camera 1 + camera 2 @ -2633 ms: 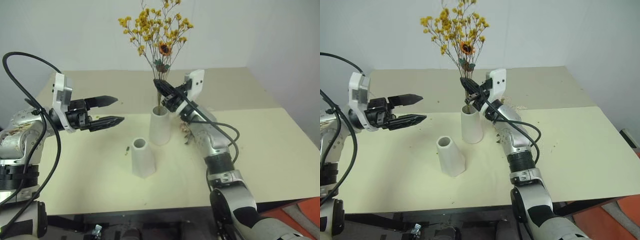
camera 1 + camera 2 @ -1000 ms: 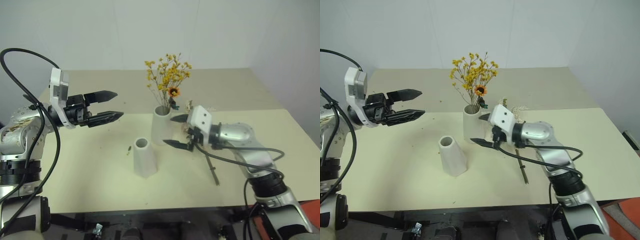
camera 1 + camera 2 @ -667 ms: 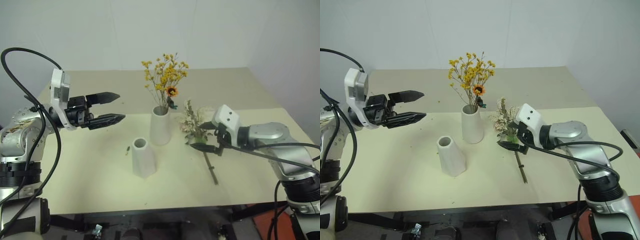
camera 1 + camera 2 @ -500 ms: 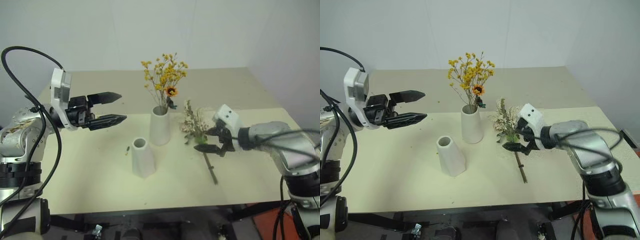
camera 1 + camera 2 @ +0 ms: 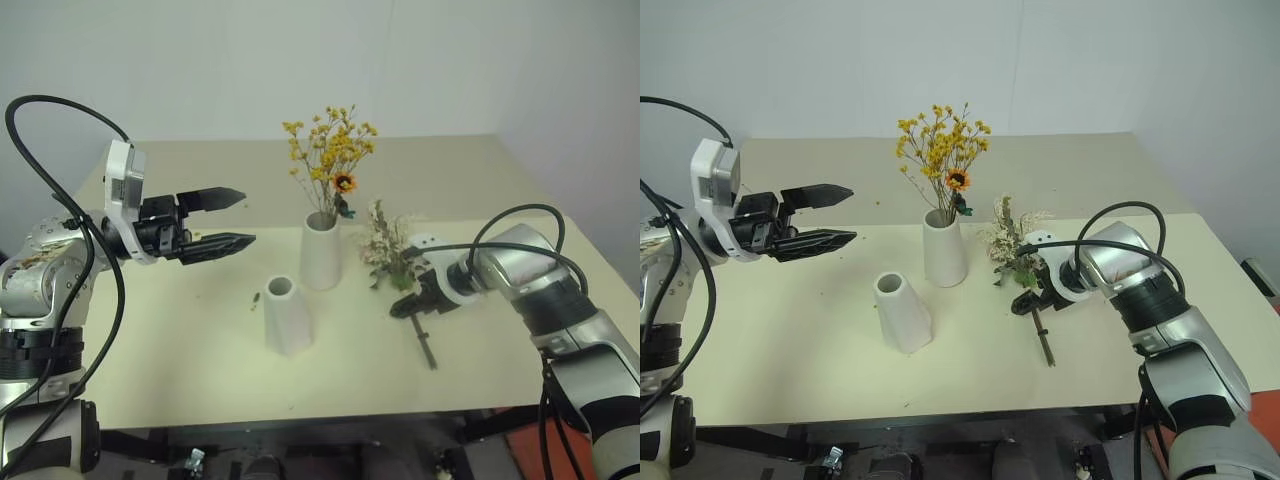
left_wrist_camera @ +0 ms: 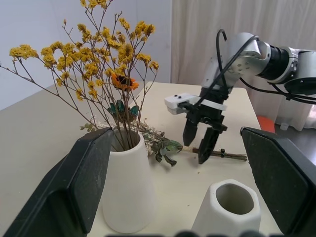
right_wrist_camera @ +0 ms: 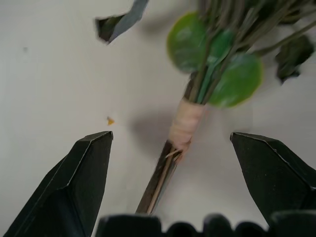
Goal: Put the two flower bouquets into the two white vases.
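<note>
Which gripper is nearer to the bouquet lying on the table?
The right. The right gripper hangs open just above the stems of the cream-and-green bouquet, fingers on either side. The left gripper, also open, is held in the air past both vases, far off.

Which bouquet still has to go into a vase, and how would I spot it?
Start at the taller white vase holding the yellow-orange bouquet at the table's middle. Beside it, on the robot's right, the cream-white bouquet lies flat on the tabletop under the open right gripper. It is the bouquet with green leaves and a tape-wrapped stem.
</note>
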